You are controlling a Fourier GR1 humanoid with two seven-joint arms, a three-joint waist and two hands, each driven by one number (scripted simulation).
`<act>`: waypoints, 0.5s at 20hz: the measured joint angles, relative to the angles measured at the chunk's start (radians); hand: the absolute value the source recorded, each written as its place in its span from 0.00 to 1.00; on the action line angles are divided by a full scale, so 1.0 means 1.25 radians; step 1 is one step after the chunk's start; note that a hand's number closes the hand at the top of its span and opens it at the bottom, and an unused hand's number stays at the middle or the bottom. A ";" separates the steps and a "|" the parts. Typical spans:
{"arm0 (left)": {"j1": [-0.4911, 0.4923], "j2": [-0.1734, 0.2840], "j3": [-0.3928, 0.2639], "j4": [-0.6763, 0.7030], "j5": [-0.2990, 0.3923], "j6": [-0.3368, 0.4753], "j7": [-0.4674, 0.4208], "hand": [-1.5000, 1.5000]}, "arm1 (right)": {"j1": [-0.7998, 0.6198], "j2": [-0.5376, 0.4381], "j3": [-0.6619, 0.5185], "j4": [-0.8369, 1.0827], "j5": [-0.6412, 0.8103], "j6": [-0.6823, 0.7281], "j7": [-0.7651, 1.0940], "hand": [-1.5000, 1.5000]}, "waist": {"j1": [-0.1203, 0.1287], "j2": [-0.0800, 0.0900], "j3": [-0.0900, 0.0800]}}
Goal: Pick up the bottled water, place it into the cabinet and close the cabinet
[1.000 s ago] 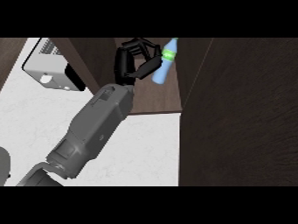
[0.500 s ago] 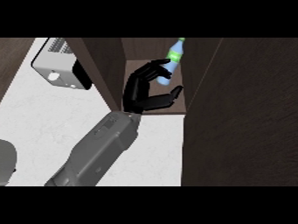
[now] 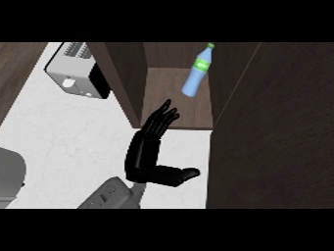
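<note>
**Bottle in the cabinet, hand free**

My one visible hand (image 3: 149, 152) is spread flat, fingers straight, thumb out, holding nothing. The bottled water (image 3: 197, 72) stands ahead of its fingertips, well apart, inside the cabinet (image 3: 175, 105). A toaster (image 3: 75, 73) sits on the worktop (image 3: 61, 142) to its left.

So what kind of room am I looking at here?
Most likely a kitchen. A pale, marbled counter carries a toaster, and beside it a dark wooden cabinet stands open with a water bottle inside. One black hand shows, open in front of the cabinet.
</note>
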 measured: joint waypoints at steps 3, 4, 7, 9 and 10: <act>0.107 0.057 -0.019 -0.095 -0.011 0.016 -0.019 0.00 | 0.000 -0.008 0.011 0.000 0.006 -0.009 -0.003 0.00 | 0.003 0.001 0.000; 0.140 0.081 -0.021 -0.128 -0.011 0.013 -0.025 0.00 | -0.001 -0.019 0.012 0.000 0.008 -0.005 -0.002 1.00 | 0.006 0.001 0.000; 0.225 0.141 -0.026 -0.211 -0.008 -0.003 -0.042 0.00 | -0.014 -0.067 0.017 0.000 0.016 0.022 0.007 1.00 | 0.012 0.003 -0.001; 0.271 0.182 -0.025 -0.244 -0.005 -0.028 -0.060 0.00 | -0.033 -0.104 0.025 0.002 0.029 0.047 0.009 1.00 | 0.014 0.002 -0.002; 0.291 0.204 -0.022 -0.257 -0.004 -0.045 -0.070 0.00 | -0.048 -0.122 0.026 0.002 0.035 0.058 0.009 1.00 | 0.017 0.002 -0.003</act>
